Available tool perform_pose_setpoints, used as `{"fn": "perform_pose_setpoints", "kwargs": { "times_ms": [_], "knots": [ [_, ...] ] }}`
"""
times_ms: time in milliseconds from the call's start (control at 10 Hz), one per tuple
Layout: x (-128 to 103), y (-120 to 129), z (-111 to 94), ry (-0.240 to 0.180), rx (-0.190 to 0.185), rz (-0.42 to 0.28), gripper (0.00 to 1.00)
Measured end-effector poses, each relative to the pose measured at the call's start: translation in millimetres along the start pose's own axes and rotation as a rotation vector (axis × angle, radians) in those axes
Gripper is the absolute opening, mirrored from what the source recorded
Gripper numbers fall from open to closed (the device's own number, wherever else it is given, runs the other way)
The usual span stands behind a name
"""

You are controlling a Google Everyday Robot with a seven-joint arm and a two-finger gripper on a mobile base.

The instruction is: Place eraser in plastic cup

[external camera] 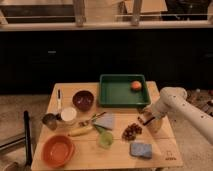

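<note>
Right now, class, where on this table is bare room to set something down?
Bare: front edge between orange bowl and blue sponge. Crowded: from the maroon bowl to the banana. The gripper sits right of the bunch of grapes.

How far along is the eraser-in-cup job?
Done: nothing. The eraser lies near the right edge of the table, apart from the green plastic cup. In hand: the gripper is down at the eraser, grasp not confirmed. Left: lift, carry to the cup, release.

tray (102, 91) green, bowl (45, 150) orange, sponge (141, 149) blue-grey, tool (146, 119) dark beside the dark bunch of grapes.
</note>
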Motion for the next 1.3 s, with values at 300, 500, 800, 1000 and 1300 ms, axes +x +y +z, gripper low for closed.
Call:
{"fn": "perform_pose_setpoints", "kwargs": {
  "times_ms": [300, 500, 800, 1000, 1300],
  "knots": [
    [0.7, 0.7, -1.1, -0.001, -0.004, 0.001, 0.58],
    [0.6, 2.1, -1.7, -0.002, -0.009, 0.001, 0.41],
    [-1.0, 0.2, -6.9, -0.004, -0.005, -0.001, 0.09],
    [-1.1, -0.8, -7.6, -0.002, -0.005, -0.003, 0.00],
    [-1.2, -1.3, -8.1, -0.001, -0.005, -0.004, 0.00]
  ]
}}
